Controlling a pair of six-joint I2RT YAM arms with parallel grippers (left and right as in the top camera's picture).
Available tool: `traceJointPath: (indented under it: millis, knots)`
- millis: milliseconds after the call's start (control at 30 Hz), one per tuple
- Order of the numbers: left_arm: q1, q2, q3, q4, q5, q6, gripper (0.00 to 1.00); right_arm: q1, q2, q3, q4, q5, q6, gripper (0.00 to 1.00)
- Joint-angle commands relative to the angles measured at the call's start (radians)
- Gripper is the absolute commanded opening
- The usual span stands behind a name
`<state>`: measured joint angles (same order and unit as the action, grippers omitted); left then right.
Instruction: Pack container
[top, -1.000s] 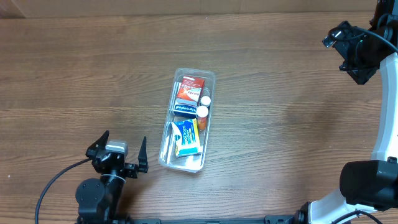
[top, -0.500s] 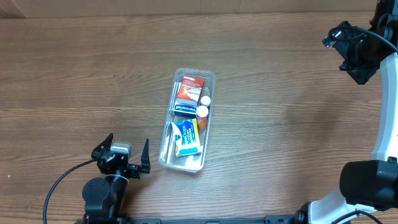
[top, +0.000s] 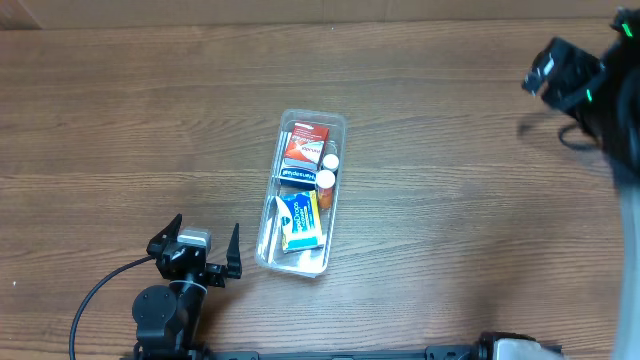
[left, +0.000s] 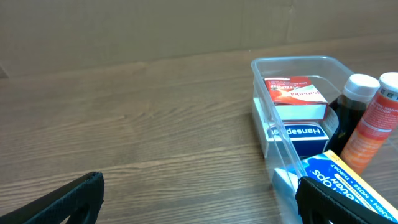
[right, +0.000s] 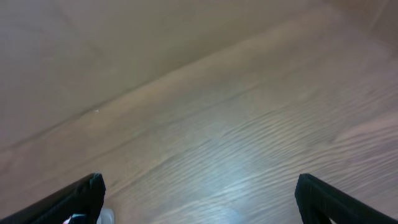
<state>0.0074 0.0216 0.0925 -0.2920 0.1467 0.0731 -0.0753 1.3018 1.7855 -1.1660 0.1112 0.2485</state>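
From above, the container (top: 298, 264) lay about the middle of the wooden worktop (top: 450, 220), its long sides running from the far edge toward the near edge at a slight slant. Inside it, a red and white box (top: 305, 143) sat at the far end, a dark blue box (top: 298, 174) next to it, and a blue and yellow box (top: 298, 222) toward the near end. A dark bottle (top: 330, 160) and an orange bottle (top: 325, 185), both white-capped, lay along the right wall. The left gripper (top: 205, 226) was close to the near edge, just left of the container's near end and not touching it. Its fingers were spread wide with nothing between them, and a cable (top: 90, 295) trailed from its arm. The right gripper (top: 560, 75) was a blur near the far right corner, its opening unreadable here.

From the left wrist, the left gripper (left: 199, 199) showed both fingers (left: 62, 202) far apart and bare. The container (left: 292, 61) filled the right side, with the red and white box (left: 295, 93), dark blue box (left: 298, 134), dark bottle (left: 354, 99), orange bottle (left: 376, 118) and blue and yellow box (left: 348, 186) inside.

From the right wrist, the right gripper (right: 199, 199) was spread wide and held nothing, with only bare worktop (right: 236, 137) ahead.
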Motion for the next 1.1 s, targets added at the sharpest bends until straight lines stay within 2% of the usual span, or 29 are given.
traceJointPath:
  millis: [0,133,233,333,433,633,700,1067]
  knots:
    - [0.005,-0.002,-0.002,-0.001,0.004,-0.021,1.0,0.002,-0.261,-0.238,0.12,0.037,-0.191,1.0]
    - [0.005,-0.002,-0.002,-0.001,0.004,-0.021,1.0,0.002,-0.631,-0.686,0.285,0.0,-0.19,1.0]
    - [0.005,-0.002,-0.002,-0.001,0.004,-0.021,1.0,0.002,-0.937,-1.047,0.363,-0.099,-0.19,1.0]
    - [0.005,-0.002,-0.002,-0.001,0.004,-0.021,1.0,0.002,-1.151,-1.267,0.373,-0.161,-0.189,1.0]
    - [0.005,-0.002,-0.002,-0.001,0.004,-0.021,1.0,0.002,-1.277,-1.421,0.417,-0.185,-0.189,1.0]
    - [0.005,-0.002,-0.002,-0.001,0.004,-0.021,1.0,0.002,-1.298,-1.643,0.675,-0.227,-0.189,1.0]
    - [0.005,-0.002,-0.002,-0.001,0.004,-0.021,1.0,0.002,-1.298,-1.654,0.71,-0.225,-0.19,1.0]
    - [0.005,-0.002,-0.002,-0.001,0.004,-0.021,1.0,0.002,-1.298,-1.654,0.712,-0.219,-0.193,1.0]
